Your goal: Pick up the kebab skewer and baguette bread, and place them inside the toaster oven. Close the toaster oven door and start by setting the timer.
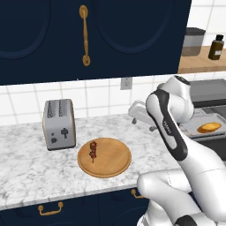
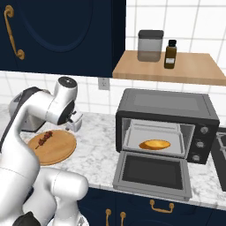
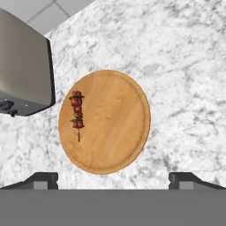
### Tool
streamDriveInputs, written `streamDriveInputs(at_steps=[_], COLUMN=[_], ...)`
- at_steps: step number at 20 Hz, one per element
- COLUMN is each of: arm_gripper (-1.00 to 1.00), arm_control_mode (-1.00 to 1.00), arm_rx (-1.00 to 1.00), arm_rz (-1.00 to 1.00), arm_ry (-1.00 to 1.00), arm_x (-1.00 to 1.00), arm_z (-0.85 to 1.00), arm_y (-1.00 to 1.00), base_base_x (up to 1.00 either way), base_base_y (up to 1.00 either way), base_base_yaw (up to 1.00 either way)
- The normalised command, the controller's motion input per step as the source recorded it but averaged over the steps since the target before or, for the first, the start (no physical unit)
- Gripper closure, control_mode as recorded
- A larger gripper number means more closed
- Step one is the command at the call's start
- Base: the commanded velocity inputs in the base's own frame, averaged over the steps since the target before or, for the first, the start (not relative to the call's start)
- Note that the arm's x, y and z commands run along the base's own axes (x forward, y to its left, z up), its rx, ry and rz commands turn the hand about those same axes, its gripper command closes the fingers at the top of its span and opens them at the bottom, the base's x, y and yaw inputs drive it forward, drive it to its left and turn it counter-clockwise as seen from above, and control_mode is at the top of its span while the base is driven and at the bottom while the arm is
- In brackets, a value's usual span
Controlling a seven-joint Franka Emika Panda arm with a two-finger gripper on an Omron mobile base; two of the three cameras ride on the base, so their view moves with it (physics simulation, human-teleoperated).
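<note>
Here the white arm bends left, its gripper [image 3: 113, 178] wide open and empty, hovering above a round wooden board [image 3: 119, 132] where the kebab skewer [image 3: 77, 114] lies; the baguette bread [image 2: 154, 144] sits inside the open toaster oven [image 2: 167, 106].

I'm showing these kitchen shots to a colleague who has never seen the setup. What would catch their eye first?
Probably the toaster oven on the right of the counter, its door dropped open and the golden baguette bread lying on the tray inside. Next, the round wooden board beside the silver toaster, with the kebab skewer lying near its left edge. The open end effector hangs above that board.
</note>
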Motion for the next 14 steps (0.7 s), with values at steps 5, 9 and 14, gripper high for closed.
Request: streamDriveInputs(at_steps=[5, 9, 14], arm_gripper=[-1.0, -1.0, -1.0], arm_control_mode=[-1.0, -1.0, -1.0], arm_rx=[-0.04, -0.07, -0.05], arm_rz=[0.0, 0.06, 0.07], arm_ry=[0.0, 0.01, 0.07], arm_x=[-0.02, -0.01, 0.0], arm_z=[-0.05, -0.24, -0.07], arm_y=[0.96, 0.66, 0.29], base_base_x=[0.0, 0.0, 0.0], base_base_y=[0.0, 0.0, 0.0], base_base_yaw=[0.0, 0.0, 0.0])
